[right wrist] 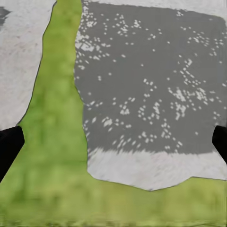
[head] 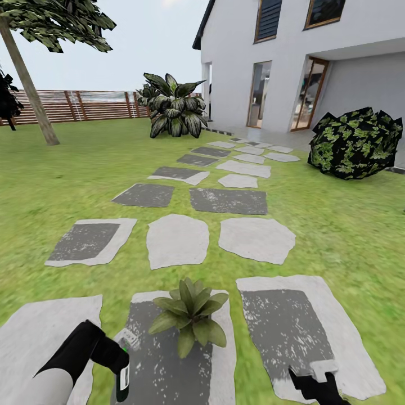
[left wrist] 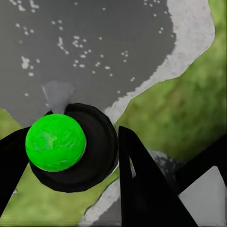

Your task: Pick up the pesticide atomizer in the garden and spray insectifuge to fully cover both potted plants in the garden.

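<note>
Clearly the left gripper (head: 119, 360) clamps the pesticide atomizer (head: 124, 374), nozzle toward the potted plant (head: 190, 316) for spraying; right gripper (head: 315, 388) spread empty.

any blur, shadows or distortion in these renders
Head view: flat even light, no cast shadow under the potted plant, wide-angle stretch toward the edges. Left wrist view: the atomizer is close and soft-edged between dark fingers. Right wrist view: lawn smeared, stepping stone speckle fairly crisp.

Home garden: lawn (head: 349, 225), stepping stones (head: 228, 201), slatted fence (head: 84, 106), white house (head: 315, 62) behind.
</note>
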You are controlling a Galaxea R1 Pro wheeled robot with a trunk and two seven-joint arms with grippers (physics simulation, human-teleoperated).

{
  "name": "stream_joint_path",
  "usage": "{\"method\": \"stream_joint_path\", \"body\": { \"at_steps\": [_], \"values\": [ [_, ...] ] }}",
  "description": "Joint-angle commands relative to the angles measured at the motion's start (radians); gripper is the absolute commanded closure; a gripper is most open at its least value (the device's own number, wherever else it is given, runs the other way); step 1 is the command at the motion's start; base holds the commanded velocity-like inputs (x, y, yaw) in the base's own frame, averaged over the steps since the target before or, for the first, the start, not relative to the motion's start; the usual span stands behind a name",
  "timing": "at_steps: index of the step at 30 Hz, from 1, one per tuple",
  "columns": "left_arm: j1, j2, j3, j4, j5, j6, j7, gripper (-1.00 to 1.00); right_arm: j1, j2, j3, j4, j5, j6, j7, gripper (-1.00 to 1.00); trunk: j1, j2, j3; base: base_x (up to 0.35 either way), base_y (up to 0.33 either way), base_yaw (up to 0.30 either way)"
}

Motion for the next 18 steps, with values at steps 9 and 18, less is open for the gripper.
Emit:
{"method": "stream_joint_path", "body": {
  "at_steps": [9, 18],
  "values": [
    [-0.028, 0.014, -0.198, -0.008, -0.009, 0.184, -0.151, 1.00, 0.008, 0.001, -0.015, 0.040, 0.003, -0.005, 0.006, -1.00, 0.000, 0.000, -0.001, 0.000, 0.000, 0.000],
    [-0.133, 0.055, -0.207, -0.001, -0.152, 0.244, -0.231, 1.00, 0.014, 0.000, -0.016, 0.040, 0.003, -0.004, -0.003, -1.00, 0.000, 0.000, -0.001, 0.000, 0.000, 0.000]
  ]
}}
